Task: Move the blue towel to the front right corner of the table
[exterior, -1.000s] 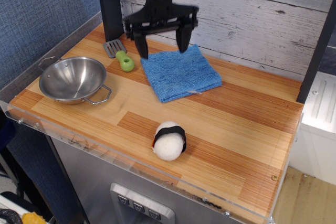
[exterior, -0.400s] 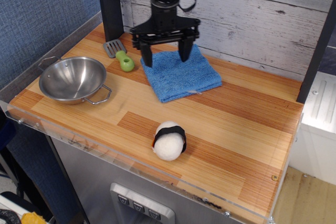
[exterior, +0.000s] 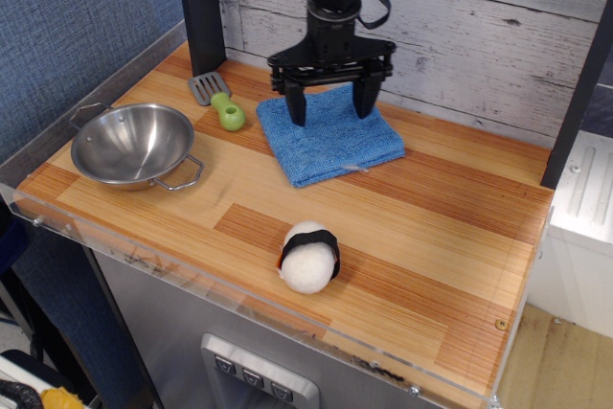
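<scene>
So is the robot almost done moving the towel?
Not yet, it has only just begun. The towel lies flat at the back of the table, far from the front right corner. The hand is open over the towel's back part, lined up to grab it. Left to do: grip it, carry it to that corner, let go.

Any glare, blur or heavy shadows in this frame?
In observation.image: sharp focus throughout; soft even light; bright glints inside the steel bowl; faint reflections along the table's acrylic rim; only a soft shadow under the open gripper on the blue towel.
</scene>
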Controlling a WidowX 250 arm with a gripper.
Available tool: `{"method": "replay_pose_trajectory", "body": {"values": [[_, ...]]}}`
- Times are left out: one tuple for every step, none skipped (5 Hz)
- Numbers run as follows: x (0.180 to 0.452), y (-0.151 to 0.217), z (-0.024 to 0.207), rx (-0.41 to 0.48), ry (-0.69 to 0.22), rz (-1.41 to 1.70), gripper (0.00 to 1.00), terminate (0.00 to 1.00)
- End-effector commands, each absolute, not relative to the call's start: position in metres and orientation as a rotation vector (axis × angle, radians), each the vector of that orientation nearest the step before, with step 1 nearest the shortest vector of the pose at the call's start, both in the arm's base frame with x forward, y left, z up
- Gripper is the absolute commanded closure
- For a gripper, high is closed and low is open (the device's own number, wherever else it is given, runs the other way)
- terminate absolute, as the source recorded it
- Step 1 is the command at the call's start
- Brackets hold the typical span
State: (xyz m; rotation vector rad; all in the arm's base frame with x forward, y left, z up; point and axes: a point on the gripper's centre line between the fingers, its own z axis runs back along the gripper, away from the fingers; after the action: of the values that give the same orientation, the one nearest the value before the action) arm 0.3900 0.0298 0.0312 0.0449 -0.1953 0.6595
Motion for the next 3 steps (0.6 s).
{"method": "replay_pose_trajectory", "body": {"values": [[0.3927, 0.0268, 0.0327, 0.026, -0.207, 0.646, 0.0, 0.0], [0.3886, 0.0271, 0.0269, 0.024, -0.192, 0.652, 0.0, 0.0], [0.3874, 0.0242, 0.0242, 0.019, -0.181, 0.649, 0.0, 0.0]]}}
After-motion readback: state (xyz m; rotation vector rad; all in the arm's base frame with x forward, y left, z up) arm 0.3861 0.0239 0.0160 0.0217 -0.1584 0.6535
